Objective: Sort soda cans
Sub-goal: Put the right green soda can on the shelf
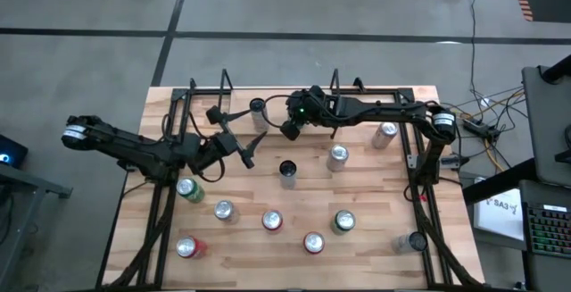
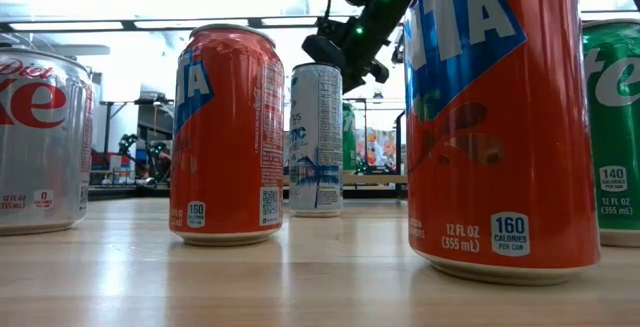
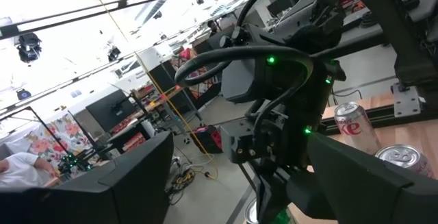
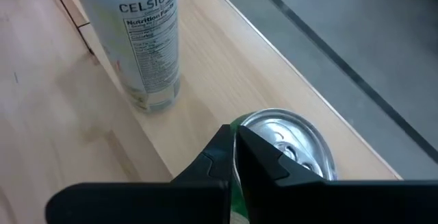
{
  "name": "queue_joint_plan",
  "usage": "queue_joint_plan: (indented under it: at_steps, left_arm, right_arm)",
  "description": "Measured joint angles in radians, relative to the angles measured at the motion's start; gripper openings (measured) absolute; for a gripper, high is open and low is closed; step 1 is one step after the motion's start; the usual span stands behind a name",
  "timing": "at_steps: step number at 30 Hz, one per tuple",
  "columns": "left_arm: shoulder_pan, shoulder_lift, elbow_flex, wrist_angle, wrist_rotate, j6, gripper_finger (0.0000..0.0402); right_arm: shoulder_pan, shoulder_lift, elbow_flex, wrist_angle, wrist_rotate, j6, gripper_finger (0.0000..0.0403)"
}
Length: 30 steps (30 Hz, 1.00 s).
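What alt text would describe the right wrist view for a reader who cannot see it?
The right tool, shut, hovers just above the silver top of a green can standing on the wooden table. Beyond it stands a tall white Celsius can, near the table edge.

Soda cans [image 1: 272, 221] upright, scattered over wooden surface [image 1: 375, 238]; red, green, silver bodies. Black-topped can [image 1: 287, 172] near centre; tall white can [image 1: 258, 111] at far edge.

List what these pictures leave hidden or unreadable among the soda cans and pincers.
- Green can, right wrist view: its body is covered by the shut right pincer and cut off by the bottom edge.
- Left pincer, left wrist view: the open fingers are cut off by the bottom edge.
- Big orange can, low view: it hides whatever stands behind it.
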Motion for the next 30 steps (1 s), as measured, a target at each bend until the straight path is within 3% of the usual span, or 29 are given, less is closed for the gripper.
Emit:
queue_joint_plan:
  at_steps: [7,15,30]
  left_arm:
    - [0.0,0.0,0.0,0.0,0.0,0.0,0.0322]
    - [0.0,0.0,0.0,-0.001,0.0,0.0,0.0322]
    - [0.0,0.0,0.0,-0.001,0.0,0.0,0.0322]
  right_arm:
    - [-0.003,-0.01,0.048,0.006,0.021,-0.018,0.0009]
    - [-0.003,-0.01,0.052,-0.108,0.089,0.002,0.0009]
    - [0.002,-0.012,0.052,-0.201,0.086,0.059,0.0009]
